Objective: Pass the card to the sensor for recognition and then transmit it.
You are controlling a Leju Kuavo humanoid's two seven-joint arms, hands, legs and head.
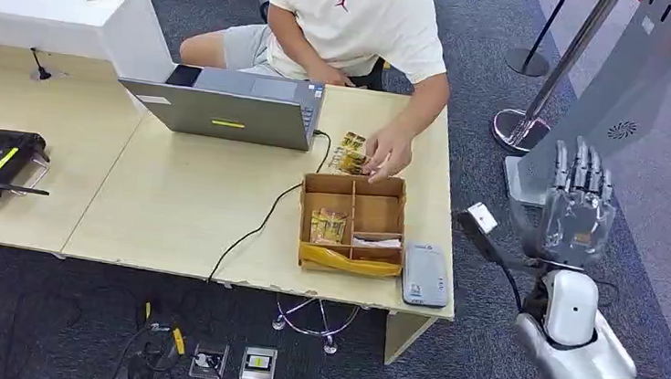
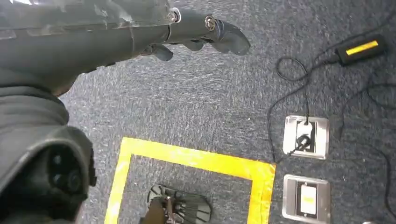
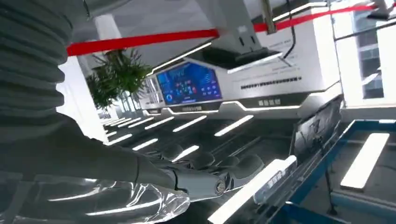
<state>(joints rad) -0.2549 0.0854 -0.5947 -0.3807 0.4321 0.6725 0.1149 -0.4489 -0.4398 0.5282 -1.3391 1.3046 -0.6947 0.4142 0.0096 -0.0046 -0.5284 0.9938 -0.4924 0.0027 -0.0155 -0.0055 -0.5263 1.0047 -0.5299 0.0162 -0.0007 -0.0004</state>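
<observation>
Head view: right hand (image 1: 578, 206) is up, open, holding nothing; reach gently to the box (image 1: 353, 220) for a card (image 1: 329, 226).

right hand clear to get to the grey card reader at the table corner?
Probably yes. The right hand is raised, open, beside the table, and nothing stands between it and the card reader at the near corner; the person's hand is behind the box.
</observation>
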